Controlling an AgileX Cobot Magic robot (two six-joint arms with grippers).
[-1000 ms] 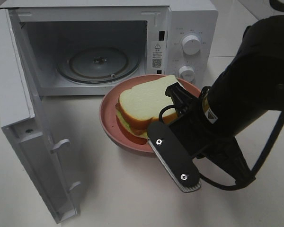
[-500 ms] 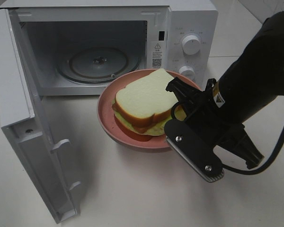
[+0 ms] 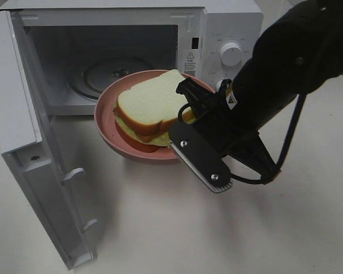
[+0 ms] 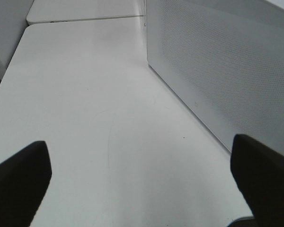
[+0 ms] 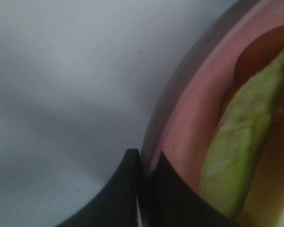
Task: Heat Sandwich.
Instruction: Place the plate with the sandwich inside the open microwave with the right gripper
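Note:
The sandwich (image 3: 151, 105), white bread with a brown crust and pale green filling, lies on a round pink plate (image 3: 106, 123). The plate hangs in the air just in front of the open microwave's (image 3: 228, 23) cavity. My right gripper (image 3: 181, 138) is shut on the plate's right rim. In the right wrist view its fingers (image 5: 132, 189) pinch the pink plate rim (image 5: 180, 123), with the sandwich filling (image 5: 241, 142) beside them. My left gripper (image 4: 142, 189) is open over the bare table beside the microwave's perforated side wall (image 4: 217, 71). It holds nothing and does not show in the high view.
The microwave door (image 3: 23, 120) stands swung open at the left. A glass turntable (image 3: 111, 74) lies inside the cavity. Two knobs (image 3: 231, 54) sit on the right panel. White table (image 3: 160, 228) spreads in front.
My right gripper has carried the plate and sandwich up and to the left, toward the microwave opening. The left gripper has stayed open.

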